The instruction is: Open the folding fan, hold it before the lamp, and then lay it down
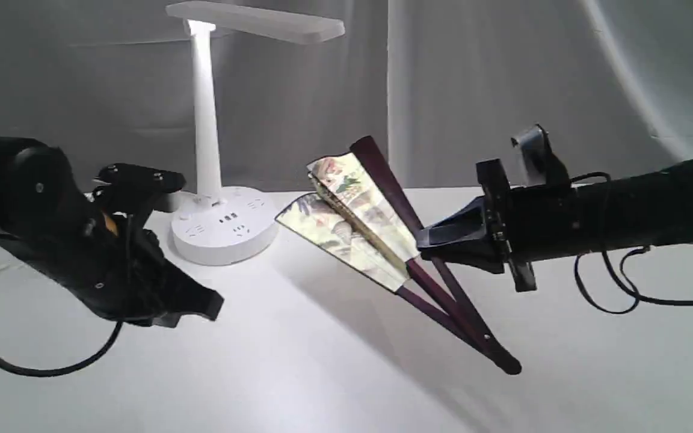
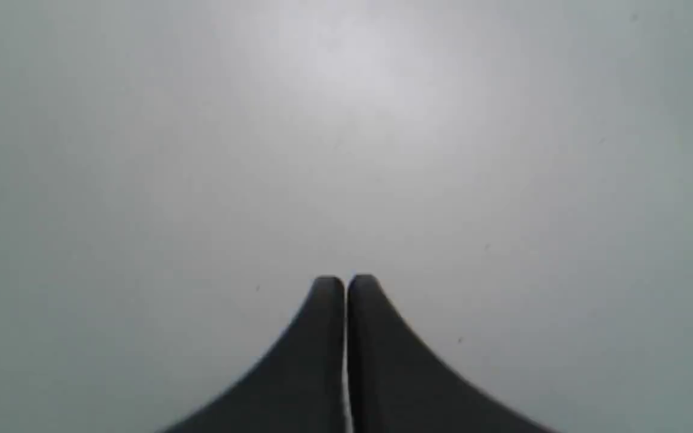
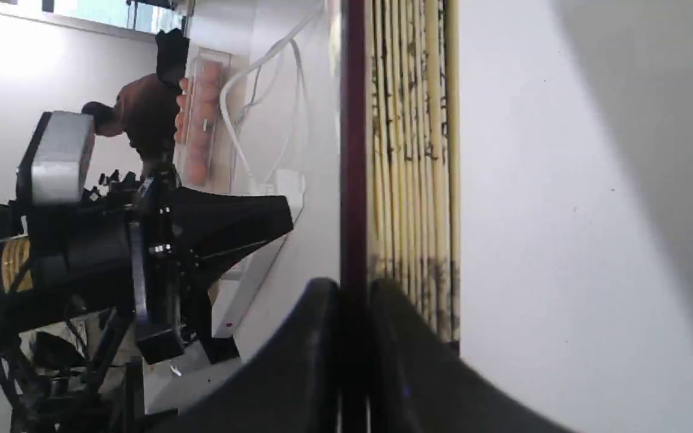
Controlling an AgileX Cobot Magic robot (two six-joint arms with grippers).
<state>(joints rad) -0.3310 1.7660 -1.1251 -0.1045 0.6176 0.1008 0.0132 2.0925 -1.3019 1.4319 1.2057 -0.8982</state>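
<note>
1. Two black grippers are seen over a white table (image 1: 322, 385), and a grey cloth backdrop (image 1: 503, 90) is hung behind it.
2. The folding fan (image 1: 352, 216) is held up by the right gripper (image 1: 421, 242), right of the middle of the scene. It is tilted, with the painted leaf raised toward the lamp (image 1: 205, 120) and the pivot end lowered toward the near right. Whether the pivot end touches the table cannot be told.
3. The right gripper's fingers are closed on a dark maroon outer rib of the fan, just below the lower edge of the leaf. In the right wrist view the rib is seen pinched between the two fingertips, and the cream pleats are packed edge-on just beside it.
4. The fan is only partly spread: a few painted folds are shown, and the ribs are fanned slightly apart above the pivot.
5. The lamp is stood upright at the back left of the table, with its flat head pointed to the right. Its round base with sockets is near the fan's leaf but apart from it.
6. The left gripper (image 1: 214, 307) is held low above the table, in front of the lamp base and well apart from the fan. Its fingers are pressed together with nothing between them, and only bare table is shown beyond them in the left wrist view.
</note>
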